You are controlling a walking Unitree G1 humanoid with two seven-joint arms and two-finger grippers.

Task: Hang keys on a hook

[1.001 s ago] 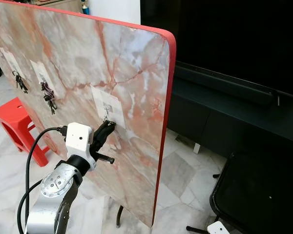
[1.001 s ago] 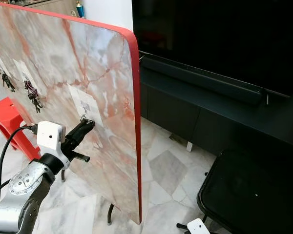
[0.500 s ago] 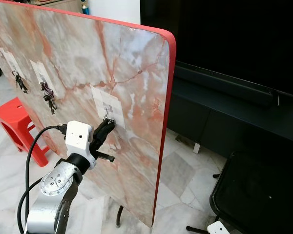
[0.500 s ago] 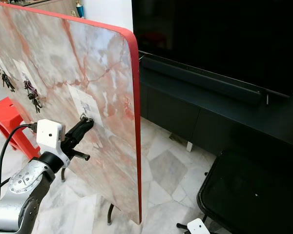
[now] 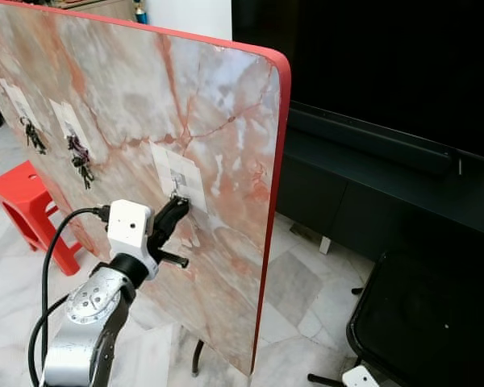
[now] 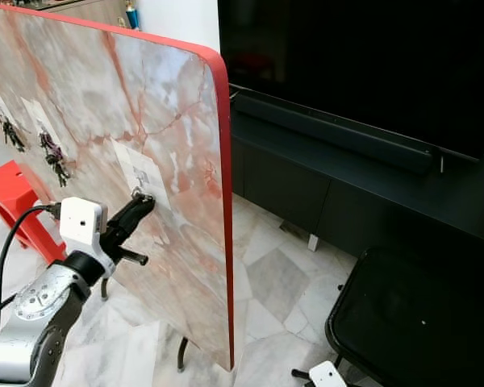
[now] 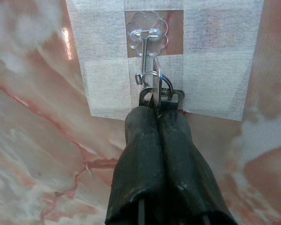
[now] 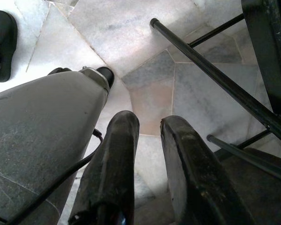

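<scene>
Barely shifted, left end effector (image 7: 157, 108) clenched on silver-ringed dark keys (image 7: 160, 95) at clear hook (image 7: 147, 56).

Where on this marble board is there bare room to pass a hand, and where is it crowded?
Bare marble lies between the hook and the red edge, and above the white patches. It is crowded where the left end effector holds the keys at the hook, and by the hung key bunches.
</scene>
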